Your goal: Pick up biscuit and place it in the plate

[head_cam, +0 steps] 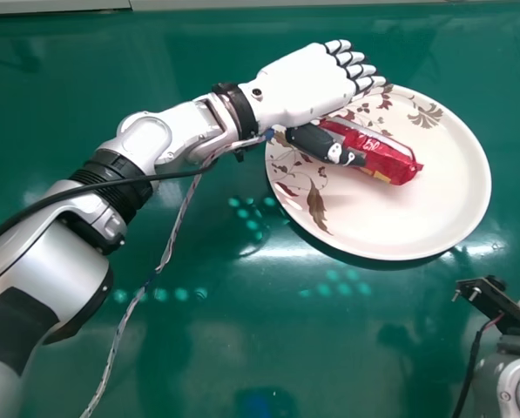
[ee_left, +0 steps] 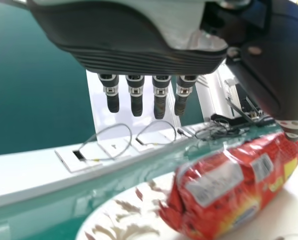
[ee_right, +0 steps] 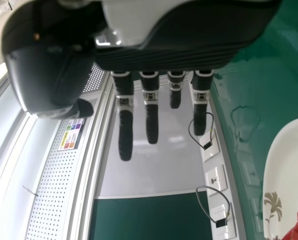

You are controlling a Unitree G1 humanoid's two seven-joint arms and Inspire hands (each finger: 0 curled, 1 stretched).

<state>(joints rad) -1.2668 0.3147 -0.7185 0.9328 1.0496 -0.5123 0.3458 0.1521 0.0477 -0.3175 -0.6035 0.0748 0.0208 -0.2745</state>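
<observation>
the red, shiny-wrapped biscuit packet [head_cam: 388, 163] lies on the round white leaf-patterned plate [head_cam: 434, 209], upper right in the head view. the white-and-black left hand [head_cam: 305, 87] is open above the plate's left rim, thumb at the packet; contact is unclear. if the thumb snags the wrapper on leaving, it could drag the packet off; a low palm could tip the plate. the black-fingered right hand [ee_right: 126, 130] is open.

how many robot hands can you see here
2. The left hand is partly over the plate, beside the biscuit packet; the right hand, in the right wrist view, is clear of the plate.
</observation>
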